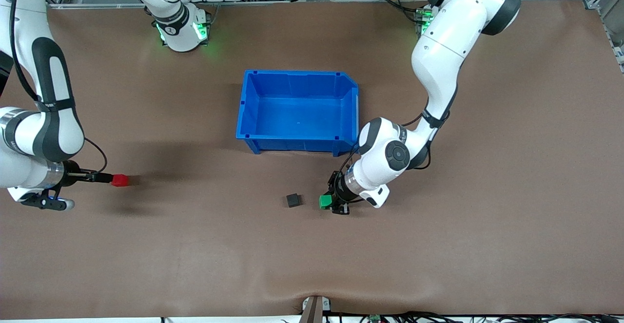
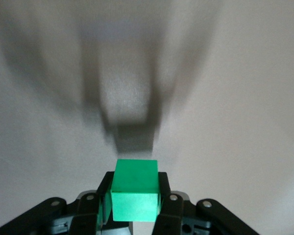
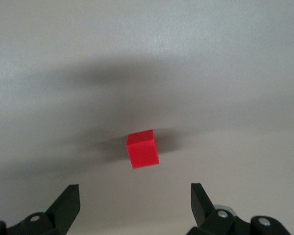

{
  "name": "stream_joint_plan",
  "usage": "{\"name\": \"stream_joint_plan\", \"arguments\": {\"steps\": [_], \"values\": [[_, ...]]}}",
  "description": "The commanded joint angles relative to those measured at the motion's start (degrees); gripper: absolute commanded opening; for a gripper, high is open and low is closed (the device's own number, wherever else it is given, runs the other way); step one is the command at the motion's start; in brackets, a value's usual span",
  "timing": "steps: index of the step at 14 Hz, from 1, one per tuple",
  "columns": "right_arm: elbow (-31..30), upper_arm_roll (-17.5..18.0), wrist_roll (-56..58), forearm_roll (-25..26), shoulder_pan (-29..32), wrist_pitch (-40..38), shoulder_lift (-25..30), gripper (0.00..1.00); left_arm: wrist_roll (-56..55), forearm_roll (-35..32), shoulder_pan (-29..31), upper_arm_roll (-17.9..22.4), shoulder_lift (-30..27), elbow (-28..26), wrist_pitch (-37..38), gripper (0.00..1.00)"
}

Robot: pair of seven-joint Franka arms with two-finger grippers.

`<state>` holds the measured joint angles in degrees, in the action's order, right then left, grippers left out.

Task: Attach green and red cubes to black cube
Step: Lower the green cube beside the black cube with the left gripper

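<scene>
My left gripper point(image 1: 330, 201) is shut on the green cube point(image 1: 325, 201) and holds it low over the table, a short gap from the black cube point(image 1: 293, 199), toward the left arm's end. In the left wrist view the green cube point(image 2: 134, 190) sits between the fingers point(image 2: 104, 196); the black cube is out of that view. The red cube point(image 1: 119, 180) lies on the table at the right arm's end. My right gripper point(image 1: 103, 178) is open just short of it. In the right wrist view the red cube point(image 3: 142, 149) lies ahead of the open fingertips point(image 3: 68, 200), untouched.
A blue bin point(image 1: 253, 113) stands in the middle of the brown table, farther from the front camera than the black cube. The left arm's forearm point(image 1: 385, 155) hangs beside the bin's corner. A small bracket point(image 1: 314, 308) sits at the table's near edge.
</scene>
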<state>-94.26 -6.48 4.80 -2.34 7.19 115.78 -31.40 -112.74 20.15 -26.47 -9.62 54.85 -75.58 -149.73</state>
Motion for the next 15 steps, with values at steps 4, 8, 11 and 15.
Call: {"name": "stream_joint_plan", "arguments": {"steps": [4,8,11,15], "values": [[-0.93,0.85,0.39,-0.92,1.16,3.48,-1.47,1.00,-4.85,1.03,-3.31,0.83,3.33,3.33,-3.73,0.00],[-1.28,0.85,0.30,-1.09,1.25,5.50,-3.92,1.00,-5.56,1.03,-4.29,0.91,5.27,5.62,-3.73,0.00],[-2.68,0.85,0.30,-1.18,1.95,8.14,-4.72,1.00,-5.39,1.03,-4.73,0.91,5.97,7.29,-3.73,0.00],[-2.77,0.85,0.30,-1.18,1.60,9.11,-5.25,1.00,-5.39,1.03,-7.27,3.19,7.47,8.43,-3.73,0.00]]}}
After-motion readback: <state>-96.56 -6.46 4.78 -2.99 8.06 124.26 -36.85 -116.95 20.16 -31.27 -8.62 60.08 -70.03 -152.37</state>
